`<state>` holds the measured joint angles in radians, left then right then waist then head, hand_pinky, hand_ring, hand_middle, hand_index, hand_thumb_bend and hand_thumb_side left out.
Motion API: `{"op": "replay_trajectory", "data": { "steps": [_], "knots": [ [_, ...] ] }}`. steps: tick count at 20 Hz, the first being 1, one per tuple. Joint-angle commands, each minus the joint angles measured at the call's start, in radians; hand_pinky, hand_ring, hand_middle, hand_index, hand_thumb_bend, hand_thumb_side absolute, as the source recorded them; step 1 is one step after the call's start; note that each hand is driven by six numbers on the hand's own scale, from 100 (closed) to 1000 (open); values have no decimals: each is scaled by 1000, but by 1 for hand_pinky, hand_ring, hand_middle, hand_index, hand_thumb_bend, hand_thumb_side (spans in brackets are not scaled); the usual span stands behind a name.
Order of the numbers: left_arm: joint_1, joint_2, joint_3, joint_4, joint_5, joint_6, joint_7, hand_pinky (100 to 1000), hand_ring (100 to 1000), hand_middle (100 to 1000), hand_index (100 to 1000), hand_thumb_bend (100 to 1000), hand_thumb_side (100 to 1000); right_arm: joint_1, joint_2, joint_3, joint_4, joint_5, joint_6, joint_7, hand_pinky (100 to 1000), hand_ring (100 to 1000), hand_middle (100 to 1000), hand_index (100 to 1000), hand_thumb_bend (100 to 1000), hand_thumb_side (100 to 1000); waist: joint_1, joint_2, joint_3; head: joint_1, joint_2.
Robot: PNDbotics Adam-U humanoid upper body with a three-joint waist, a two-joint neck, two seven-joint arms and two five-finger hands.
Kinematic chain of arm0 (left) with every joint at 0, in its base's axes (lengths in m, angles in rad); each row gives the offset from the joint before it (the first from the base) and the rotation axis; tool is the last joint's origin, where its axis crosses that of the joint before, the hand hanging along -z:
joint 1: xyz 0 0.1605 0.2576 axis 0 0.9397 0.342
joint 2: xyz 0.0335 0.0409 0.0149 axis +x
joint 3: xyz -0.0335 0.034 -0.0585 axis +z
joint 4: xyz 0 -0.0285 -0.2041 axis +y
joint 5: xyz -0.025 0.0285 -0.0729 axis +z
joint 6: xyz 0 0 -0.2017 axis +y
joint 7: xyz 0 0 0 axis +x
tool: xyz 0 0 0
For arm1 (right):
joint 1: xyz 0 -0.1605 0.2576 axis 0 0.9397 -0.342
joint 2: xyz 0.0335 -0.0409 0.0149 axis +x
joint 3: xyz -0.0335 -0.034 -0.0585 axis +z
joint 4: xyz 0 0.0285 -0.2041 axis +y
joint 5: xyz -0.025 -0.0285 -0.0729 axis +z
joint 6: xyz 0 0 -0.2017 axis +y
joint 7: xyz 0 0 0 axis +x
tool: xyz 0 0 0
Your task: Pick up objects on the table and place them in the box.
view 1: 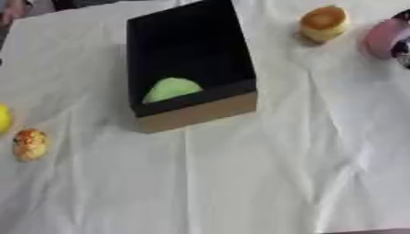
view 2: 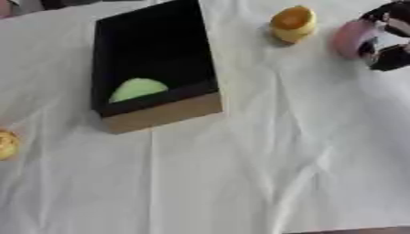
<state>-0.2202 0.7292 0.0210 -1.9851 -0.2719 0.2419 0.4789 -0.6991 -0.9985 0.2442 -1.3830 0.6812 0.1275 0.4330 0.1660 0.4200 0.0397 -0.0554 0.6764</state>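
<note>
A black box [view 1: 190, 28] with a tan front wall stands at the upper middle of the white cloth. A pale green rounded piece [view 1: 171, 89] lies inside it near the front. At the far right, my right hand [view 2: 389, 37] comes in from the edge with its fingers curled round a pink rounded object [view 2: 349, 38]. A yellow-orange cake-like object [view 1: 323, 23] stands just left of that. On the left side lie an orange speckled object [view 1: 30, 144] and a yellow object [view 1: 4, 118], the latter cut off by the edge. My left hand shows in neither view.
A white creased cloth [view 1: 240, 183] covers the table, and its front edge shows at the lower right. A person's hand [view 1: 11, 10] shows at the far upper left corner, away from the objects.
</note>
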Motion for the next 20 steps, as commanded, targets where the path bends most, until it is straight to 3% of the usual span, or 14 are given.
{"op": "replay_trajectory", "data": {
  "steps": [1, 3, 8, 16, 20],
  "knots": [
    [-9, 19, 7, -15, 6, -2, -3, 687, 815, 781, 814, 855, 634, -13, -17, -3, 5, -16, -1, 5, 833, 878, 774, 854, 100, 100, 8, -4, 1, -4, -6],
    [-9, 18, 7, -15, 6, -2, -3, 687, 815, 781, 814, 856, 634, -10, -18, -3, 4, -29, 1, 2, 830, 872, 766, 847, 100, 100, 7, -5, 0, -4, -5],
    [-6, 18, 8, -15, 4, -1, -1, 687, 815, 781, 813, 855, 634, 4, -29, -10, -27, -54, 6, -11, 793, 798, 648, 730, 100, 100, 7, -15, -12, -2, 3],
    [5, 19, 10, -15, -5, 1, 3, 685, 815, 781, 812, 858, 635, 40, -93, -59, -214, -109, 31, -95, 774, 761, 609, 701, 100, 100, -4, -41, -42, -35, 12],
    [5, 20, 7, -15, -9, 1, 3, 685, 815, 781, 812, 860, 637, 28, -116, -79, -312, -149, 8, -113, 768, 742, 602, 697, 100, 100, -14, -51, -46, -30, 9]
  ]
}}
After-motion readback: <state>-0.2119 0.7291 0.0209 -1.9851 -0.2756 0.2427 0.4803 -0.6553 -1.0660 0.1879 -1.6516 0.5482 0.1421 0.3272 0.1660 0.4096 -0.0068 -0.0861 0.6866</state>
